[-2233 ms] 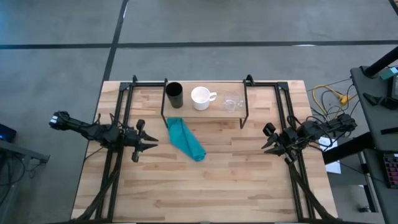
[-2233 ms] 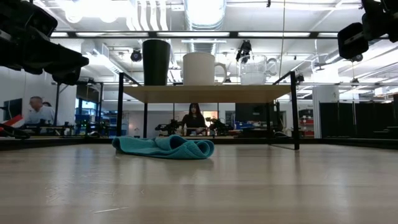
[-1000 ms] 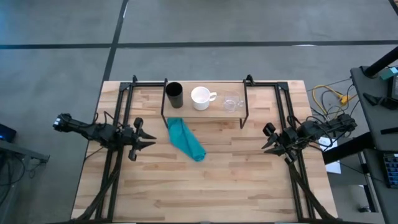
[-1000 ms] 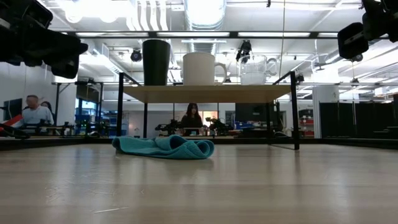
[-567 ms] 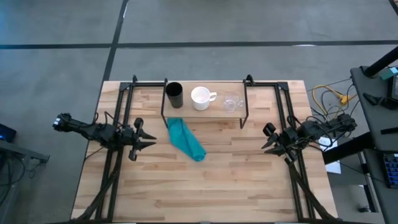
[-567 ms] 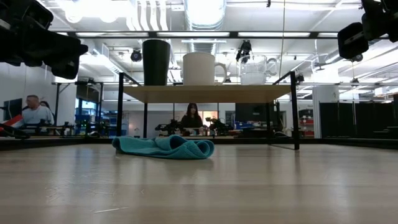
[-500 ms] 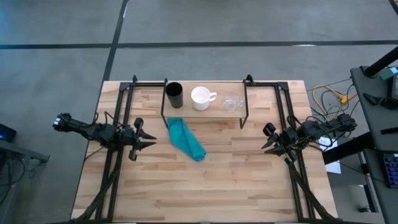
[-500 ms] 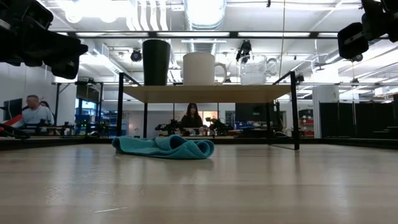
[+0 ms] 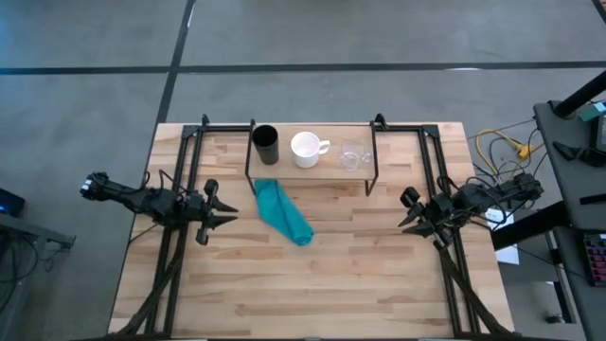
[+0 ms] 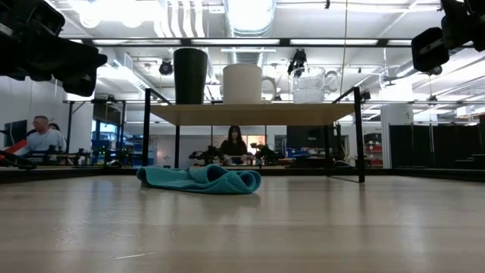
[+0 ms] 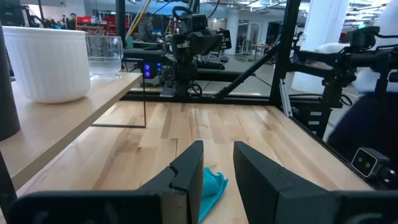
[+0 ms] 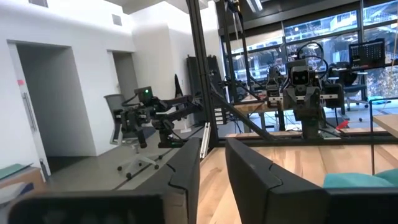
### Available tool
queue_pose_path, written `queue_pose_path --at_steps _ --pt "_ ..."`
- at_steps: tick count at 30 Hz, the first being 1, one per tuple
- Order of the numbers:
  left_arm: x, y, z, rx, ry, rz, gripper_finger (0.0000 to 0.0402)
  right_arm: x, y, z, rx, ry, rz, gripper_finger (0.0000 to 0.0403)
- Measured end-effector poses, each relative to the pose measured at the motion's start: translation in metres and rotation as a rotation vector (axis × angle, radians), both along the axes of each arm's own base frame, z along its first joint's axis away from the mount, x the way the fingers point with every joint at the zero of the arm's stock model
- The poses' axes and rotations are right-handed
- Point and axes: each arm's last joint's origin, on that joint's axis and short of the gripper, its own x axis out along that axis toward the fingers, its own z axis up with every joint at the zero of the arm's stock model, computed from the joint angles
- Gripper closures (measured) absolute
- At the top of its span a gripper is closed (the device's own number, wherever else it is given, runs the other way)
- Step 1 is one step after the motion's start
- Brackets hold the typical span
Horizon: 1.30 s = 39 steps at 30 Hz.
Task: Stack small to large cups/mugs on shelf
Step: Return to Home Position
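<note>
On the shelf [image 9: 327, 171], a raised wood board on black legs at the table's far middle, stand a black cup [image 9: 264, 142], a white mug [image 9: 305, 148] and a clear glass cup [image 9: 353, 154] in a row, each on its base. The low view shows the black cup [image 10: 190, 75], the mug [image 10: 244, 83] and the glass cup [image 10: 311, 84] side by side. My left gripper [image 9: 231, 218] hovers open at the table's left. My right gripper [image 9: 405, 221] hovers open at the right. Nothing lies between the fingers of my left gripper [image 11: 217, 159] or my right gripper [image 12: 213, 155].
A crumpled teal cloth [image 9: 283, 212] lies on the table in front of the shelf's left half. Black frame rails [image 9: 180, 189] run along both table sides. Bare wood tabletop [image 9: 312, 284] spans the near half. People sit in the room beyond the table [image 10: 234, 144].
</note>
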Motion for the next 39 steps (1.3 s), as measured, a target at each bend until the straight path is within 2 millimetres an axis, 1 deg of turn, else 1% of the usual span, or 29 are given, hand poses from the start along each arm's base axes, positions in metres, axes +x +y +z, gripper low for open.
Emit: queue_pose_path --at_steps 9,19,30,39 --pt "0.0000 0.0000 0.0000 0.000 0.000 0.000 0.0327 0.0000 0.0000 0.0000 0.000 0.000 0.000 0.0321" --pt "0.0000 0.0000 0.0000 0.000 0.000 0.000 0.0327 0.0000 0.0000 0.0000 0.000 0.000 0.000 0.0332" --pt "0.0000 0.0000 0.0000 0.000 0.000 0.000 0.0327 0.0000 0.0000 0.0000 0.000 0.000 0.000 0.0323" --pt "0.0000 0.0000 0.0000 0.000 0.000 0.000 0.0327 0.0000 0.0000 0.0000 0.000 0.000 0.000 0.0334"
